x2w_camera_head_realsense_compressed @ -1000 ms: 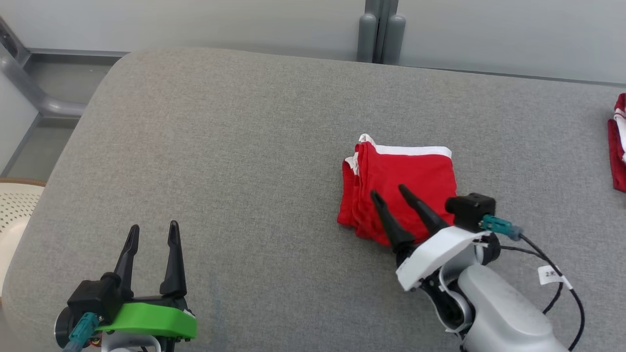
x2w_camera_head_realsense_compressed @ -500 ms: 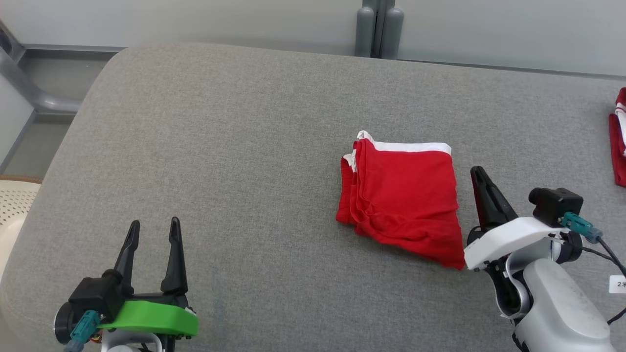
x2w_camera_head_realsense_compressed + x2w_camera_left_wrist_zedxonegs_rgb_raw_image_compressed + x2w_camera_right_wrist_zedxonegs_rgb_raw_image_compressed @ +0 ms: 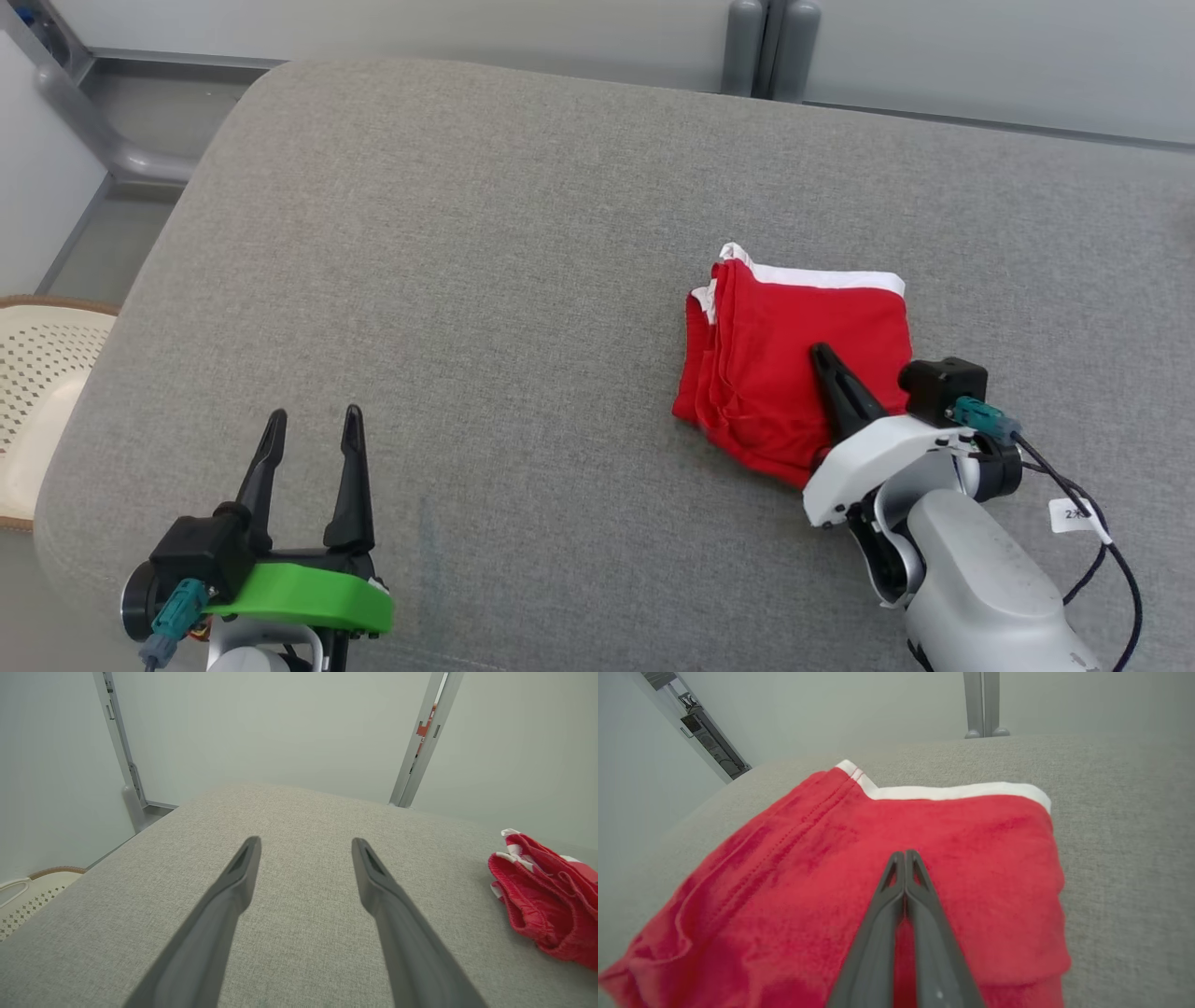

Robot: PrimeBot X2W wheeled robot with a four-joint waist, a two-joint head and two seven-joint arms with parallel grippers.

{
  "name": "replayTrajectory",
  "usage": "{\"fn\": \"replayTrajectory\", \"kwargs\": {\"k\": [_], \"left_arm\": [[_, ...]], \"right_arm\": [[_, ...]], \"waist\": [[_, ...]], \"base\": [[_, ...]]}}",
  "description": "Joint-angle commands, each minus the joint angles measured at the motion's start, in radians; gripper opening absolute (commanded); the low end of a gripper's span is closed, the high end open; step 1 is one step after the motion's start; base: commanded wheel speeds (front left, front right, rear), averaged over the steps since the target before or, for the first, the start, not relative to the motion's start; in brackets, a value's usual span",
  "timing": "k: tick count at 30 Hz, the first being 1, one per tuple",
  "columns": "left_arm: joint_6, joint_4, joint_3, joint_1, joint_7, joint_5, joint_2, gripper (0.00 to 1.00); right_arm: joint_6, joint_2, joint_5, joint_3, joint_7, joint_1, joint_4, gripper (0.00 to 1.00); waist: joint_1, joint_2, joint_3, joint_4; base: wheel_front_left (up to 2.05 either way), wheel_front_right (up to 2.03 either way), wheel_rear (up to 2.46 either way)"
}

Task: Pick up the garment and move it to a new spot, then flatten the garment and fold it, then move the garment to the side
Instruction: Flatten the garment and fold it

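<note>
A red garment (image 3: 794, 364) with a white waistband lies folded into a compact stack on the grey padded table (image 3: 467, 280), right of centre. My right gripper (image 3: 824, 353) is shut, its fingers pressed together and lying over the near-right part of the garment (image 3: 971, 830); in the right wrist view the right gripper (image 3: 905, 854) has nothing between its tips. My left gripper (image 3: 313, 415) is open and holds nothing near the table's front left, far from the garment (image 3: 546, 900). In the left wrist view the left gripper (image 3: 306, 842) hangs over bare cloth.
A cream perforated basket (image 3: 37, 373) stands off the table's left edge, also seen as the basket (image 3: 32, 896) low in the left wrist view. A grey post (image 3: 770, 47) rises behind the table's far edge. The table's left half is bare grey fabric.
The head camera has swung, so the whole picture shifted. My right gripper, open over the garment a second ago, went right of it, then came back over it and shut.
</note>
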Motion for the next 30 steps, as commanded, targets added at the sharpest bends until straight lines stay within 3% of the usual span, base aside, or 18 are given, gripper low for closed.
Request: {"fn": "replayTrajectory", "kwargs": {"k": [1, 10, 15, 21, 30], "left_arm": [[0.0, 0.002, -0.002, -0.009, 0.0, -0.007, 0.001, 1.0], [0.0, 0.01, -0.023, -0.024, 0.0, -0.021, 0.001, 1.0], [0.0, 0.016, -0.034, -0.028, 0.0, -0.023, 0.001, 1.0], [0.001, 0.011, -0.015, -0.011, 0.0, -0.003, 0.001, 1.0], [0.0, -0.002, 0.01, 0.005, 0.0, 0.032, 0.001, 1.0]], "right_arm": [[-0.001, 0.004, 0.001, 0.013, -0.003, -0.011, 0.007, 0.0], [-0.001, 0.009, 0.136, 0.262, -0.003, -0.027, -0.042, 0.0], [-0.001, 0.011, 0.164, 0.327, -0.003, -0.033, -0.067, 0.0], [-0.001, 0.011, 0.11, 0.262, -0.003, -0.025, -0.121, 0.0], [-0.001, 0.002, -0.063, 0.058, -0.003, 0.067, -0.25, 0.0]], "waist": [[0.0, 0.0, 0.001, 0.006], [0.0, 0.0, 0.011, 0.02], [0.0, 0.0, 0.007, 0.017], [0.0, 0.0, -0.013, -0.028], [0.0, 0.0, -0.05, -0.13]], "base": [[0.0, 0.0, 0.0], [0.0, 0.0, 0.0], [0.0, 0.0, 0.0], [0.0, 0.0, 0.0], [0.0, 0.0, 0.0]]}}
